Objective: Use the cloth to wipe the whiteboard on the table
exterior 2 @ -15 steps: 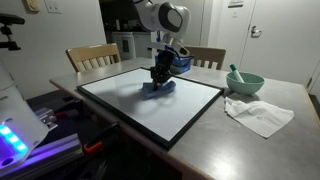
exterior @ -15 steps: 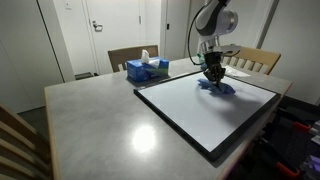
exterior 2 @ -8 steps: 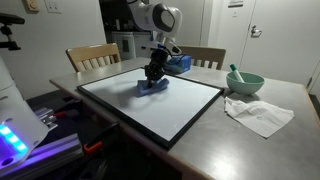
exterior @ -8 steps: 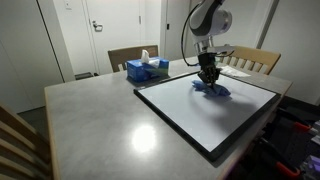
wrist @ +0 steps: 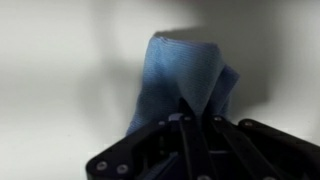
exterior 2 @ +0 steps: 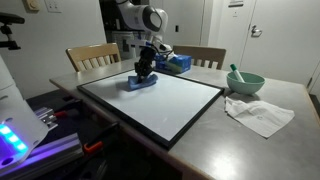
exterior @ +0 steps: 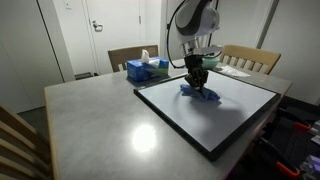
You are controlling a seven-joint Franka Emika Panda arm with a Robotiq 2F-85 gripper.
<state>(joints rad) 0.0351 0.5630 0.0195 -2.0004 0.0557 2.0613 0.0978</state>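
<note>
Operator: Over the preceding second, the gripper (exterior: 198,84) and the cloth (exterior: 201,93) beneath it had travelled across the whiteboard (exterior: 235,125) toward the edge nearest the tissue box (exterior: 147,68). Nothing else on the table (exterior: 90,120) had shifted.

Trainee: What was the jaw state, and where did the cloth sit?

Operator: The jaws were clamped nearly shut on a raised fold of the cloth. The wrist view showed blue fabric bunched up at the tips. The rest of the rag lay spread on the glossy white surface near the middle of the board, inside the black frame.

Trainee: How was the cloth expected to handle?

Operator: It was judged light, soft and limp. With no stiffness of its own, it would probably fold and trail behind a stroke, not push ahead of it. The board looked slick, so drag was likely low. Two risks were noted: fabric working out of the pinch, and bare jaw tips scraping the board if pressed too hard.

Trainee: Where was the recommended hold?

Operator: A central bunched fold — as taken here — so that fabric padded the tips on every side.

Trainee: And the arm pose?

Operator: The wrist pointed down at a slant, with the gripper tilted over the board. The upper links rose above it and arched back beyond the far edge; the base was partly shown.
</note>
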